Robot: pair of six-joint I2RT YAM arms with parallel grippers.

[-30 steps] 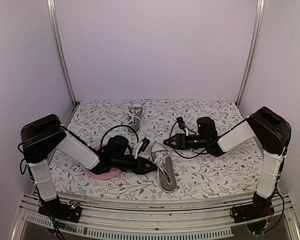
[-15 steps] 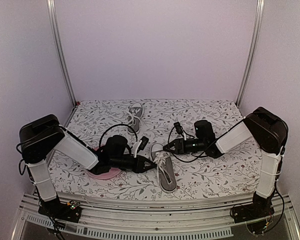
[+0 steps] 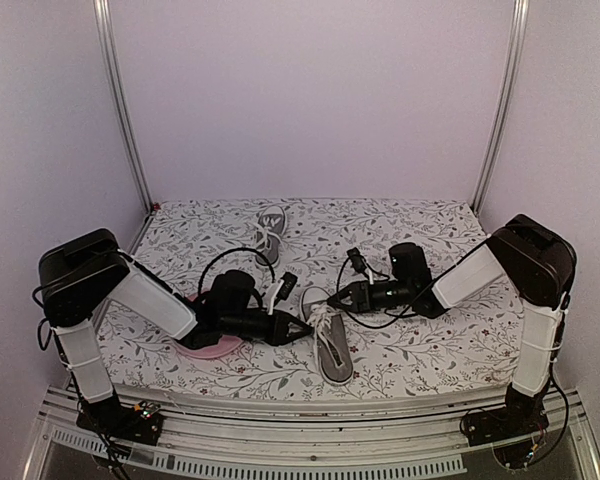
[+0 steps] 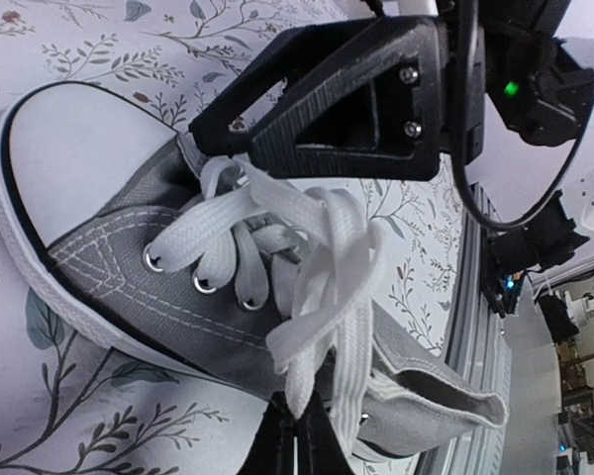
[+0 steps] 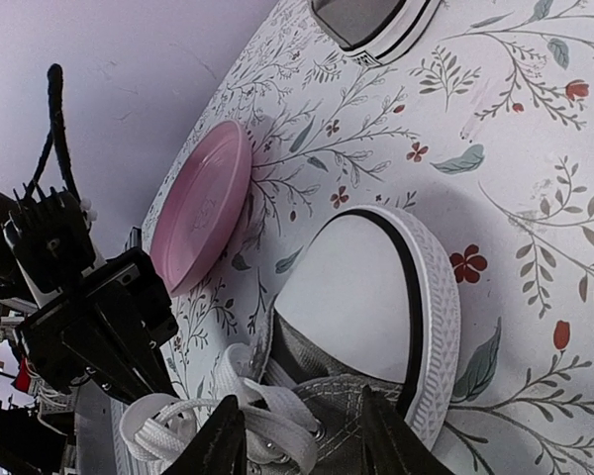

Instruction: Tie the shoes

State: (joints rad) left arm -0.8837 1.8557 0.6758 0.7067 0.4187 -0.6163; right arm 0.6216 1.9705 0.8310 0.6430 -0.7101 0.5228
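The near shoe (image 3: pixel 331 338) lies at the table's front middle, grey with a white toe cap (image 5: pixel 371 297) and loose white laces (image 4: pixel 307 247). My left gripper (image 3: pixel 303 331) reaches it from the left. In the left wrist view its fingertips (image 4: pixel 295 435) are pressed together on the end of a white lace strand. My right gripper (image 3: pixel 330 297) comes in from the right at the shoe's toe end. Its jaws (image 5: pixel 307 445) stand apart, straddling the laced front of the shoe, with a lace loop between them. The second shoe (image 3: pixel 270 228) lies at the back.
A round pink plate (image 3: pixel 202 343) sits under my left arm, left of the near shoe, also showing as the pink plate (image 5: pixel 203 203) in the right wrist view. The table's front rail (image 3: pixel 310 415) runs just below the near shoe. Flowered cloth (image 3: pixel 450 340) covers the table.
My left gripper has closed on the lace end. My right gripper has moved down slightly at the shoe's toe end and its jaws have narrowed.
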